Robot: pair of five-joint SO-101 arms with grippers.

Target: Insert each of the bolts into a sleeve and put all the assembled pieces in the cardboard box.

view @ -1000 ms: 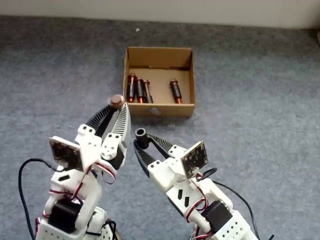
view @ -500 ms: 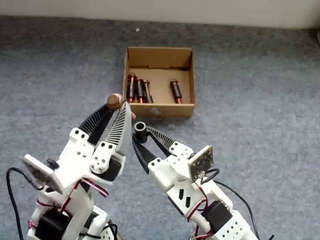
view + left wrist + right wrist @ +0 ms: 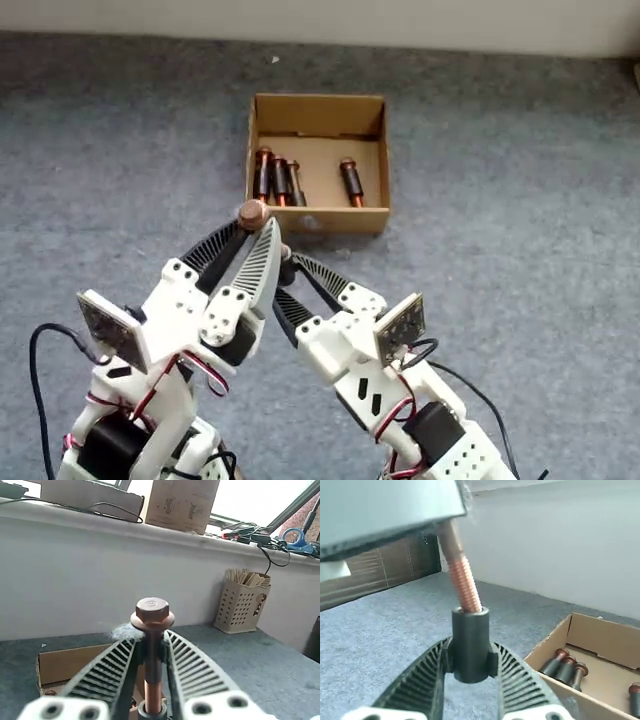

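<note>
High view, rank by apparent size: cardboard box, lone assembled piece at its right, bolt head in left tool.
1. cardboard box
2. lone assembled piece, longer but narrower than the head
3. bolt head in the left tool; raised nearer the camera, so this last gap is unsure

The bolt's (image 3: 152, 645) tip sits in the sleeve's (image 3: 469, 642) mouth. The cardboard box (image 3: 316, 100) lies near, at 1 o'clock, with four assembled pieces (image 3: 279, 180) inside.
</note>
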